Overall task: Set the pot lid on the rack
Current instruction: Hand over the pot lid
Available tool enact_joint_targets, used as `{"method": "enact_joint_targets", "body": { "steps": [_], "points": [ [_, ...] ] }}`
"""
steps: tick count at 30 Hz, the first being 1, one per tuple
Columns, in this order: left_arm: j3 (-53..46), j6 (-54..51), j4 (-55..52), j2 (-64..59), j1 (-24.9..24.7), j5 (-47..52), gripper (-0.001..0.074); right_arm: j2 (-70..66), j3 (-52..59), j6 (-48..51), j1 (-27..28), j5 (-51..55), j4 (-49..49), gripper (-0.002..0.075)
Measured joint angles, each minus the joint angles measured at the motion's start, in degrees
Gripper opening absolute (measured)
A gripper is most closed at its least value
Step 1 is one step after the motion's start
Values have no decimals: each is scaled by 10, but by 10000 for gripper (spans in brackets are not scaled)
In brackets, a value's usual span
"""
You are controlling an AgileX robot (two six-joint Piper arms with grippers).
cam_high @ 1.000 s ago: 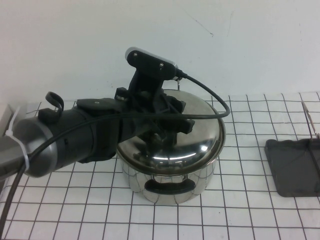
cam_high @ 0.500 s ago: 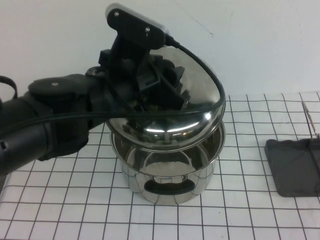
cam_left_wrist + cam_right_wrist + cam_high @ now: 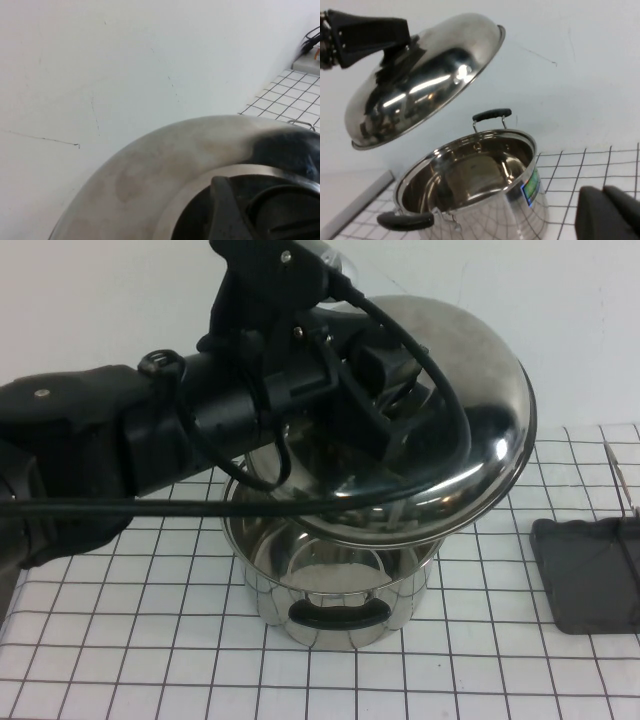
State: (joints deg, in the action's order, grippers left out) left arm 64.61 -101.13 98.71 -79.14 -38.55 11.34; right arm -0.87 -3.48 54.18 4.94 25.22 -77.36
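The shiny domed pot lid (image 3: 480, 440) hangs tilted in the air above the open steel pot (image 3: 330, 580). My left gripper (image 3: 378, 390) is shut on the lid's black knob (image 3: 280, 215); in the left wrist view the dome (image 3: 165, 160) fills the lower part. In the right wrist view the lid (image 3: 430, 80) is clear of the pot (image 3: 470, 180). The dark grey rack (image 3: 590, 570) lies at the right edge, apart from the pot. My right gripper (image 3: 607, 212) is shut, well above the table near the pot, out of the high view.
Thin wire uprights (image 3: 620, 475) rise at the rack's far side. The pot has black handles (image 3: 491, 114) and stands on a white gridded mat (image 3: 150, 640). A white wall (image 3: 520, 300) closes the back.
The left arm has lifted the lid off the pot, up and towards the right, and tilted it. The pot now stands open. The rack has not moved.
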Motion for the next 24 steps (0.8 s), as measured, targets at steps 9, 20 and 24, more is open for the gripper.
{"method": "enact_joint_targets", "body": {
  "steps": [9,20,24],
  "points": [
    [0,67,-4,0,0,3,322,-186,-141,55,-2,56,91,-3],
    [0,271,-4,0,0,0,322,-403,-280,88,-2,85,76,132],
    [0,340,-4,0,4,0,322,-455,-311,88,-2,108,37,271]
  ]
}}
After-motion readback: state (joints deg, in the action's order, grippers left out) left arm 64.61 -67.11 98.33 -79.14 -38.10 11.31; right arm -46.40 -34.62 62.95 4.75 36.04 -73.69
